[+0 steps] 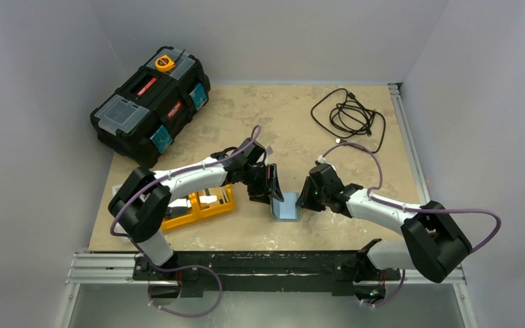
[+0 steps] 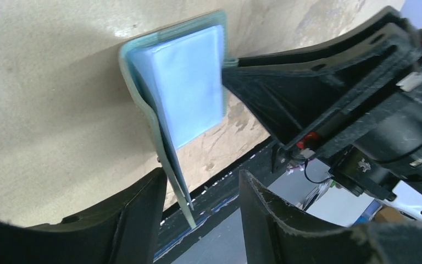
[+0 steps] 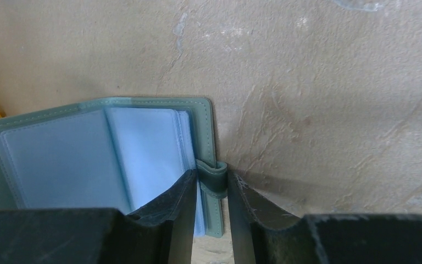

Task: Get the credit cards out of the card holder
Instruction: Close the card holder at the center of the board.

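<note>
The grey-green card holder (image 1: 288, 206) stands open on the table between both grippers, its pale blue sleeves (image 3: 88, 154) showing. No credit cards show in the sleeves. My right gripper (image 3: 211, 179) is shut on the holder's right cover edge at the strap loop (image 3: 213, 179). My left gripper (image 2: 203, 175) is open around the raised left cover (image 2: 170, 159): the cover lies against the left finger, and the right finger stands well apart. In the top view the left gripper (image 1: 273, 188) and right gripper (image 1: 306, 198) flank the holder. Two pale shiny flat pieces (image 1: 210, 199), perhaps credit cards, lie in the orange tray.
An orange two-compartment tray (image 1: 181, 221) sits under the left arm. A black toolbox (image 1: 150, 102) stands at the back left. A coiled black cable (image 1: 348, 116) lies at the back right. The table's front rail (image 1: 266, 263) runs just in front of the holder.
</note>
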`<action>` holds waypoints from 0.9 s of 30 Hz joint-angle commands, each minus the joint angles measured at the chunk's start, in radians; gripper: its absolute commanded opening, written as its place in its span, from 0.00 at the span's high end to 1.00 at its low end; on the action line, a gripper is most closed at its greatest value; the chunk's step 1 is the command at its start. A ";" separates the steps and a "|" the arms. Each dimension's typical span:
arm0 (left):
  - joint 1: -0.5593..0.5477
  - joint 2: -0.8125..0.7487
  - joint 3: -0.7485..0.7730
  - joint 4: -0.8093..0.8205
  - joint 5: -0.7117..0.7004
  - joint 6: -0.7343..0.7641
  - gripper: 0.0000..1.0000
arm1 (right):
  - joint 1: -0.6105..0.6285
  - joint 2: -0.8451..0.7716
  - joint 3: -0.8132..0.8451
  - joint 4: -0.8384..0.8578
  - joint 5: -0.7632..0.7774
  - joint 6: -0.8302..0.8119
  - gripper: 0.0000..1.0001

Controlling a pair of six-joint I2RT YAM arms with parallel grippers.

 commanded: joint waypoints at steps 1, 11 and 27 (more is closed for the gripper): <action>-0.015 -0.014 0.061 0.028 0.032 -0.020 0.49 | 0.013 0.017 -0.013 0.056 -0.052 0.027 0.75; -0.033 0.078 0.104 0.091 0.072 -0.064 0.38 | 0.023 0.018 -0.016 0.074 -0.071 0.043 0.75; -0.034 0.258 0.119 0.105 0.030 -0.196 0.31 | 0.023 -0.124 0.017 -0.105 0.061 0.032 0.72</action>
